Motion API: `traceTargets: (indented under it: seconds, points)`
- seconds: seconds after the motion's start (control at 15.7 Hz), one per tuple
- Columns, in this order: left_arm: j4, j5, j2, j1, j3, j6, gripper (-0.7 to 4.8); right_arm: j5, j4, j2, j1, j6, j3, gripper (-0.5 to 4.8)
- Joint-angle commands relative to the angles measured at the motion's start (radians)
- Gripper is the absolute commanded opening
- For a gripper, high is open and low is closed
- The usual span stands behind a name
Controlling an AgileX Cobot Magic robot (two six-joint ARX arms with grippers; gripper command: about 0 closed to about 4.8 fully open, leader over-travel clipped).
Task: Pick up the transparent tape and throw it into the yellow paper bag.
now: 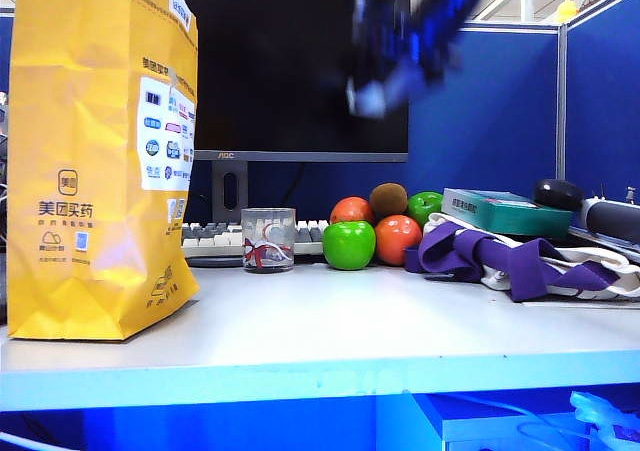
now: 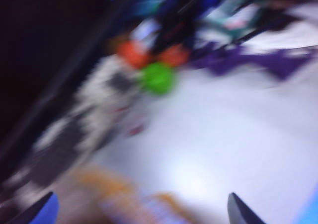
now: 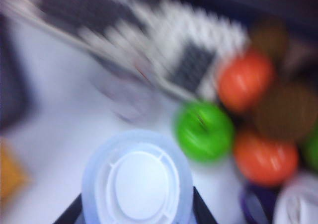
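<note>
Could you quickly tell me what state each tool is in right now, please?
Left tool: open and empty above the table.
Right tool: shut on the transparent tape, raised over the desk.

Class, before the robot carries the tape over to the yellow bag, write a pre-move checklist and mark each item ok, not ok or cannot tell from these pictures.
1. Tape held between the right gripper's fingers: ok, the roll sits between both dark fingers.
2. Grip secure: cannot tell, the wrist view is blurred.
3. Bag standing upright at the table's left: ok.
4. Bag mouth open: cannot tell, the top is cut off in the exterior view.
5. Left gripper open and empty: ok, the fingers stand wide apart.
6. Cup and fruit away from the bag: ok.
</note>
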Motion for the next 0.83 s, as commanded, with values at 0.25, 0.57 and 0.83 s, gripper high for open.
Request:
traceTargets:
  seconds: [0.25,0.57,0.83]
  points:
    - [-0.186,0.176,-0.133,0.344,0.021,0.0,4.79,-0.235,-0.132,-0.095,0.067,0.027,0.144,1.49]
    - [-0.266,0.585,-0.216,0.611,0.021,0.035,4.79,-0.3,-0.159,-0.117,0.243,0.027,0.144,1.49]
    - [-0.333,0.702,-0.251,0.62,0.021,0.097,4.79,-0.307,-0.12,-0.117,0.363,0.019,0.144,1.49]
